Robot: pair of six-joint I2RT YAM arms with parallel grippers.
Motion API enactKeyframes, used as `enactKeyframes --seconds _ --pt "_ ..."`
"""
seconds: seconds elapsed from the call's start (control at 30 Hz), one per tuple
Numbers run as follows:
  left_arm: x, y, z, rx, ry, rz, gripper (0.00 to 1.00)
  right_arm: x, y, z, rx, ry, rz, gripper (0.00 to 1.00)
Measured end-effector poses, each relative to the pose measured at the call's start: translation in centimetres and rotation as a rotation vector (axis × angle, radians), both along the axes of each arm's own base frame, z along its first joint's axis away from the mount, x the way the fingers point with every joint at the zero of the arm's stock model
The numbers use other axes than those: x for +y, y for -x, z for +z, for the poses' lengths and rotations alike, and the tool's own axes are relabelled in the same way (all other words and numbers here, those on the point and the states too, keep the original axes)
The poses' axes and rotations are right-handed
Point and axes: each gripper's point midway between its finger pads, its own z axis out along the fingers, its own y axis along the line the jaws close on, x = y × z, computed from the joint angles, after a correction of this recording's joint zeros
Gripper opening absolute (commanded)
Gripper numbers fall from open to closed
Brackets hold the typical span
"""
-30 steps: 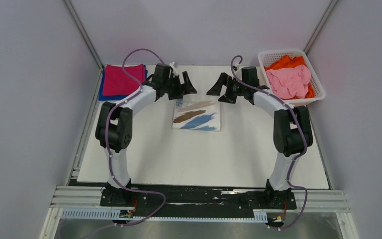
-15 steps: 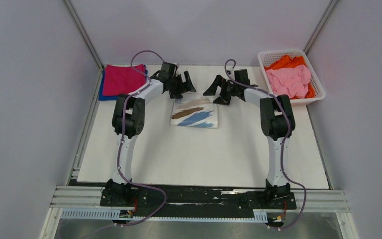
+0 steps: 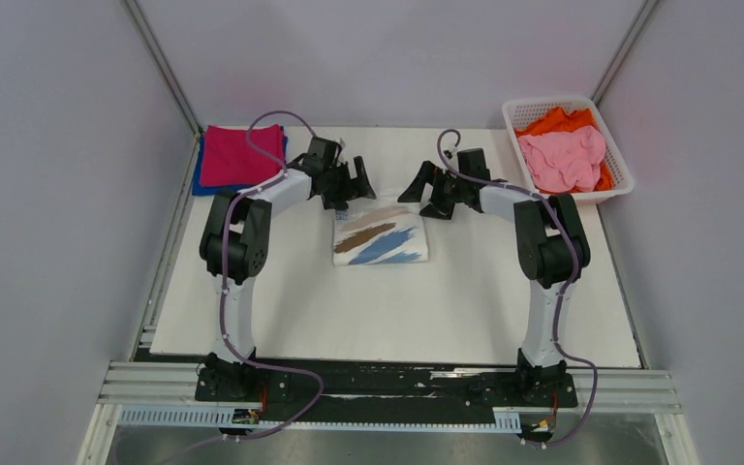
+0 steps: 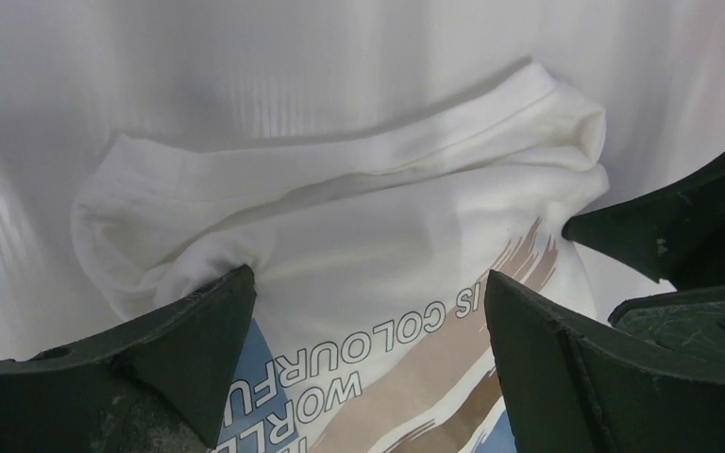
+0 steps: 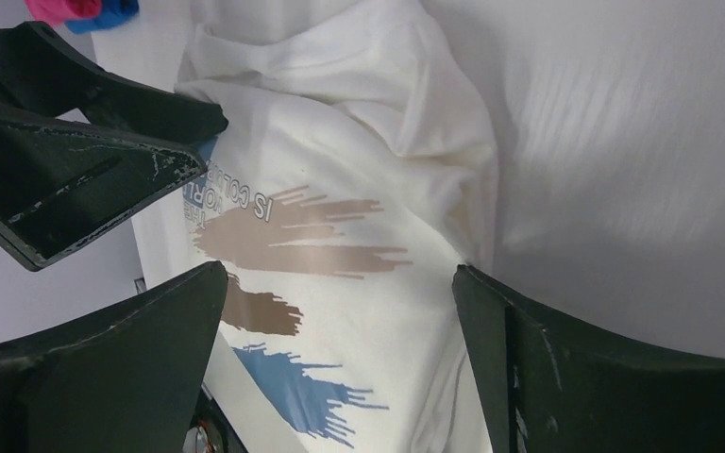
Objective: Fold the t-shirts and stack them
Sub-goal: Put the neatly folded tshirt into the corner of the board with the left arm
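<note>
Mid white counter (image 3: 281,300), a folded white cloth t-shirt with tan, brown and blue streak print (image 3: 380,239); at its far edge, black left gripper (image 3: 354,184) and black right gripper (image 3: 426,191), both spread apart, empty; far left, folded magenta t-shirt (image 3: 240,155) atop blue t-shirt (image 3: 197,179); far right, pink t-shirt (image 3: 562,160) and orange t-shirt (image 3: 557,121) in white plastic lattice basket (image 3: 547,100).

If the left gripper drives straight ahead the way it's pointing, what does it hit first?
Most likely the white printed t-shirt: its bunched far edge lies directly ahead, between the open fingers of the left gripper. Exact depth is unclear from the wrist view.
</note>
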Motion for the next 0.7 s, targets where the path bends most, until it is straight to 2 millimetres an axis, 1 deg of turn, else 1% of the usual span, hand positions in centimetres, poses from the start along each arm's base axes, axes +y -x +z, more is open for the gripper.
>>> enactKeyframes --seconds 0.1,0.17,0.23,0.27,0.37,0.47,0.57,0.63,0.7 --pt "0.5 3.6 -0.2 0.022 -0.042 -0.021 1.0 -0.3 2.6 -0.3 0.017 0.039 0.007 1.0" --pt "1.1 5.6 -0.2 0.035 -0.074 -0.026 1.0 -0.5 4.4 -0.5 0.037 0.063 0.018 1.0" --pt "1.5 6.8 0.1 0.042 -0.099 -0.028 1.0 -0.7 5.3 -0.2 0.038 0.083 0.016 1.0" --pt "1.6 7.1 0.4 0.038 -0.109 -0.025 1.0 -0.9 5.6 0.2 0.035 0.091 0.012 1.0" --pt "2.3 7.3 2.2 0.002 -0.133 -0.006 1.0 -1.7 6.0 2.2 -0.012 0.114 -0.015 1.0" --pt "3.2 7.5 5.1 -0.066 -0.152 0.031 1.0 -2.6 6.4 5.1 -0.091 0.131 -0.059 1.0" --pt "4.5 8.2 7.8 -0.127 -0.161 0.082 1.0 -4.0 7.4 7.8 -0.17 0.159 -0.121 1.0" --pt "5.3 9.1 8.4 -0.135 -0.164 0.11 1.0 -5.1 8.1 8.8 -0.208 0.182 -0.164 1.0" --pt "6.0 10.4 7.8 -0.114 -0.161 0.14 1.0 -6.2 8.8 9.4 -0.237 0.209 -0.21 1.0"
